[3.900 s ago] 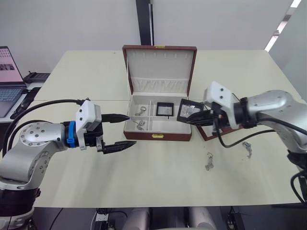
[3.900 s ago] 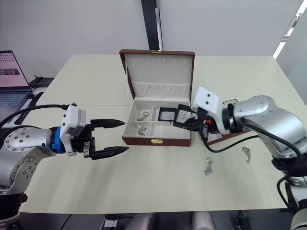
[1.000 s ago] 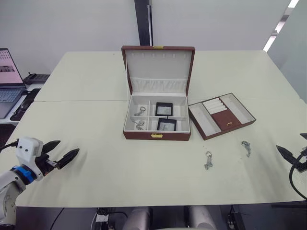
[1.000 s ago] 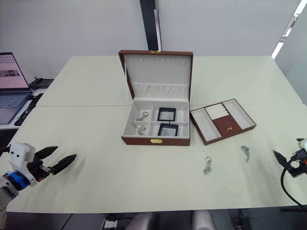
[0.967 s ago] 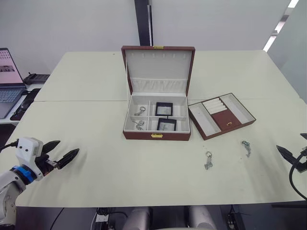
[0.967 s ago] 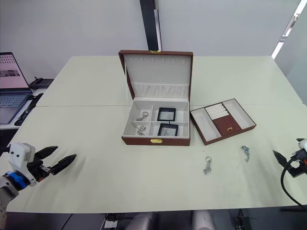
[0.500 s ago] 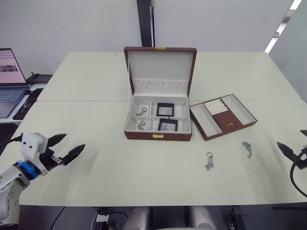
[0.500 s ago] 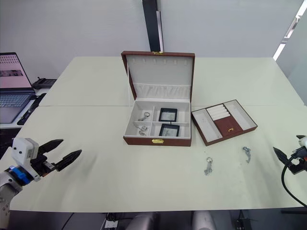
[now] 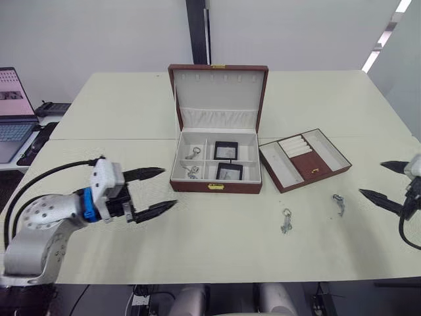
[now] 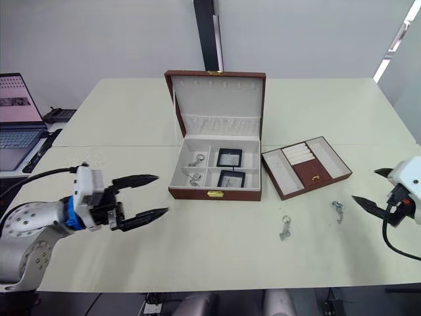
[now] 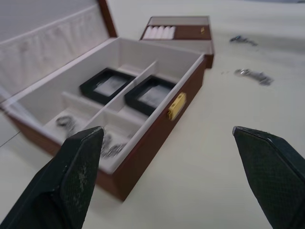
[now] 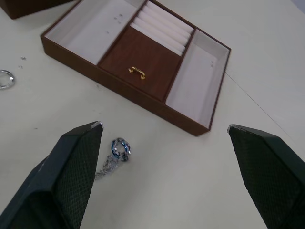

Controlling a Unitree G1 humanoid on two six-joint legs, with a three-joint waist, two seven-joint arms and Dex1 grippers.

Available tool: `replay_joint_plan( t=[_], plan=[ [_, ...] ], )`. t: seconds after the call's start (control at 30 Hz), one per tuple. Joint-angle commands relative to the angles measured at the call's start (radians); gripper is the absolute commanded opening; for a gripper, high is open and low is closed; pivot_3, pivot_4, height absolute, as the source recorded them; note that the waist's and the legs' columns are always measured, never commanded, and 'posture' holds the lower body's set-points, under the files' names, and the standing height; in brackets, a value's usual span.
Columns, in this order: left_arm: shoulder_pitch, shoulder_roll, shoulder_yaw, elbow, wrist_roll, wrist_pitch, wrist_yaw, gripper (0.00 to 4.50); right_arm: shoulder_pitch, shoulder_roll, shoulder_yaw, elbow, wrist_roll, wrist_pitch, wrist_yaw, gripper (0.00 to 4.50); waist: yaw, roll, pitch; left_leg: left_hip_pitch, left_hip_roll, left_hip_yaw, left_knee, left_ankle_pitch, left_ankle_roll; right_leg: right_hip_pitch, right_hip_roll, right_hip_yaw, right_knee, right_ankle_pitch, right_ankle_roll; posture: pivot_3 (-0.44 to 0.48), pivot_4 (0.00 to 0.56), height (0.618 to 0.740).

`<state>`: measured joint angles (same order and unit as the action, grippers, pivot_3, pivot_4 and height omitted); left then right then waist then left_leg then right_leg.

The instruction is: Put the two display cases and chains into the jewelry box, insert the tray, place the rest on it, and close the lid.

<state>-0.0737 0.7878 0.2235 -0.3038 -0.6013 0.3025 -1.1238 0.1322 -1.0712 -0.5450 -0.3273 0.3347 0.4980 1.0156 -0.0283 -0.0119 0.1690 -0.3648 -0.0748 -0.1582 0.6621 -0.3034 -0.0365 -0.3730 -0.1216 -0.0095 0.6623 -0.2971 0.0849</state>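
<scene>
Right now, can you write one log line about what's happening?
display cases: in jewelry box | tray: on table | lid: open | left gripper: fingers open | right gripper: fingers open

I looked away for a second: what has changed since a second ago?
Both arms have come back in from the table's outer edges: the left gripper toward the jewelry box, the right gripper toward the tray. Both jaws are open and empty. Display cases, trinkets and lid are unmoved.

The jewelry box (image 9: pixel 216 186) is reddish-brown with cream lining and a gold clasp. Both display cases (image 9: pixel 225 150) have black frames around pale grey insides. The tray (image 9: pixel 304 158) is reddish-brown, cream-lined, with a gold pull. The trinkets (image 9: pixel 286 220) are silver. The worktop (image 9: pixel 217 230) is pale cream.
</scene>
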Motion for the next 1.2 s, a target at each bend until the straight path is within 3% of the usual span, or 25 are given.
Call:
replay_joint_plan(
  t=[0.03,0.13,0.3,0.57,0.83,1.13,1.2],
  plan=[
    [-0.068,-0.011,-0.036,-0.077,-0.082,0.080,0.019,4.50,-0.067,-0.056,0.059,-0.035,0.051,0.059,0.042,4.46,0.000,0.000,0.000,0.000,0.000,0.000,0.000,0.000,-0.001,0.000,0.000,0.000,0.000,0.000,0.000,0.000,0.150,0.740],
    [-0.128,-0.033,-0.085,-0.105,-0.109,0.122,0.027,4.50,-0.157,-0.066,0.146,-0.015,0.055,0.078,0.036,4.46,-0.001,0.000,0.000,0.000,0.000,0.001,0.000,0.001,-0.002,0.000,0.000,0.000,-0.001,0.000,0.000,0.000,0.150,0.740],
    [-0.250,-0.073,-0.163,-0.108,-0.105,0.158,0.042,4.50,-0.310,-0.092,0.367,0.080,-0.110,-0.024,0.004,4.46,-0.001,0.000,0.000,-0.001,-0.001,0.001,0.001,0.001,-0.002,0.000,0.000,0.000,-0.001,0.000,0.000,0.000,0.150,0.740],
    [-0.307,-0.128,-0.219,-0.131,-0.103,0.180,0.061,4.50,-0.486,-0.089,0.625,0.233,-0.358,-0.113,-0.009,4.46,-0.002,0.000,0.000,-0.001,-0.001,0.001,0.001,0.001,-0.002,-0.001,0.000,0.000,-0.001,0.000,0.000,0.000,0.150,0.740],
    [-0.338,-0.165,-0.245,-0.111,-0.087,0.171,0.065,4.50,-0.660,0.000,0.772,0.469,-0.489,-0.161,0.005,4.46,-0.001,0.000,0.001,-0.001,-0.001,0.001,0.001,0.001,-0.002,-0.001,0.000,0.001,-0.001,0.000,0.000,0.000,0.150,0.740],
    [-0.342,-0.188,-0.254,-0.113,-0.076,0.164,0.071,4.50,-0.760,0.071,0.823,0.662,-0.562,-0.215,0.020,4.46,-0.001,0.000,0.001,-0.001,-0.001,0.001,0.001,0.001,-0.003,-0.001,0.000,0.001,-0.002,0.000,0.000,0.000,0.150,0.740],
    [-0.339,-0.190,-0.254,-0.118,-0.076,0.165,0.075,4.50,-0.759,0.072,0.821,0.671,-0.565,-0.224,0.031,3.82,-0.001,0.000,0.001,-0.001,-0.001,0.001,0.001,0.001,-0.003,-0.001,0.000,0.000,-0.002,0.000,0.000,0.000,0.150,0.740]
  ],
)
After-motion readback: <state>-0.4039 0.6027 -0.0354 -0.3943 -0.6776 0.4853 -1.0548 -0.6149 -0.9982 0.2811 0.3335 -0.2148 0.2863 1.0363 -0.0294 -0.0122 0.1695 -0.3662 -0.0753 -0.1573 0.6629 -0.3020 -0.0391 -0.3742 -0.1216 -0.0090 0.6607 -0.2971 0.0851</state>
